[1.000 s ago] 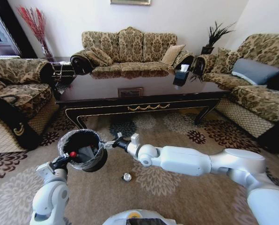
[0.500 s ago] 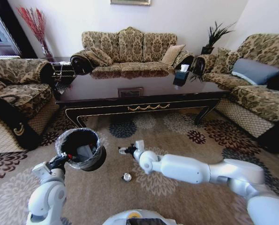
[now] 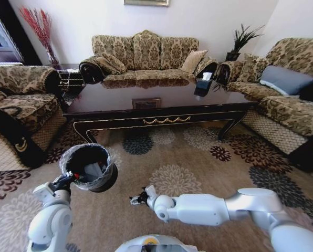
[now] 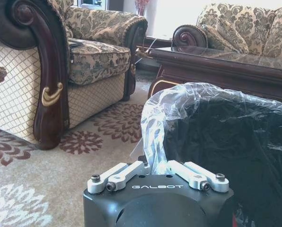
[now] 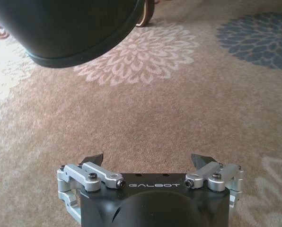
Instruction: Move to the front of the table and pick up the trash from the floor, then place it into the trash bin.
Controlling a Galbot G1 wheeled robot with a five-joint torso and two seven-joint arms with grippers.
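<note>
Lining black trash bin (image 3: 88,168): translucent crinkled bag.

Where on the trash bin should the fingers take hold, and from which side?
By the bag-lined rim of the trash bin, on the side nearest the robot, one finger inside and one outside. The round body looks too wide to span; the open top offers a thin edge, where the left gripper is clamped.
</note>
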